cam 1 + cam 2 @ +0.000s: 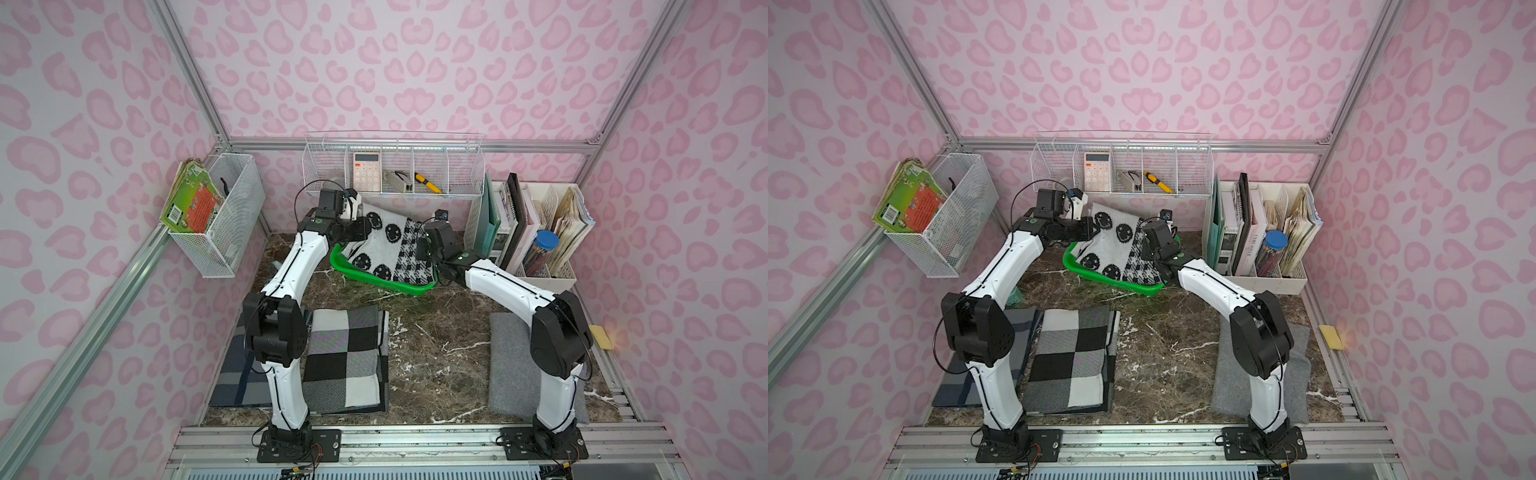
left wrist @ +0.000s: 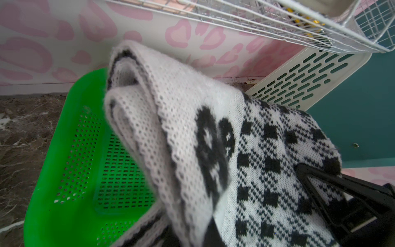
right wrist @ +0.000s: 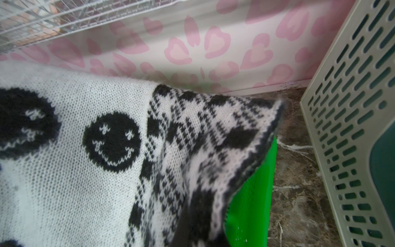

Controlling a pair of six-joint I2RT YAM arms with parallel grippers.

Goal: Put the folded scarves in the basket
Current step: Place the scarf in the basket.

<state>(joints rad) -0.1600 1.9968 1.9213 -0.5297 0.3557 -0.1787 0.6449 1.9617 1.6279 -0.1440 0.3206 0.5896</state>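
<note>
The folded scarf [image 1: 386, 245] [image 1: 1113, 245] is white knit with black smiley faces and a black-and-white check panel. It is stretched between my two grippers over the green basket [image 1: 399, 287] [image 1: 1086, 272] at the back middle of the table. My left gripper [image 1: 362, 231] [image 1: 1087, 231] is shut on its left edge, my right gripper [image 1: 423, 252] [image 1: 1144, 249] on its right edge. The scarf [image 2: 192, 128] hangs above the perforated basket floor [image 2: 85, 160]. A scarf corner [image 3: 245, 132] overhangs the basket wall [image 3: 252, 192]. Cloth partly hides both pairs of fingertips.
White wire baskets hang on the back wall [image 1: 395, 166] and the left wall [image 1: 224, 216]. A cream file organiser [image 1: 540, 232] with books stands right of the basket. Near me lie a checked cloth [image 1: 345, 357], a blue plaid cloth [image 1: 237, 374] and a grey cloth [image 1: 515, 365].
</note>
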